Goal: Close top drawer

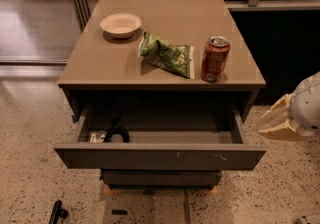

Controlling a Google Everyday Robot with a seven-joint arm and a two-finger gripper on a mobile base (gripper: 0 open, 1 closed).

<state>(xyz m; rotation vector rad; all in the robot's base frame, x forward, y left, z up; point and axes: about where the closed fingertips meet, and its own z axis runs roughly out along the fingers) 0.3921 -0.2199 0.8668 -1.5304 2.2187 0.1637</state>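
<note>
Top drawer stands pulled out; hand right of it, touching nothing, grip unclear.

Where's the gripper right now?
The gripper is at the right edge of the camera view, beside the open top drawer's right front corner, not touching it.

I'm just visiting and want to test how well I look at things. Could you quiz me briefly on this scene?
1. True or false: the top drawer is pulled out.
2. Which item stands nearest the gripper, which is low beside the cabinet's right side? A bowl, B chip bag, C soda can.
3. Fill in: the black loop lies at the drawer's ____ end, as pictured.
Key: 1 true; 2 C; 3 left.
</note>
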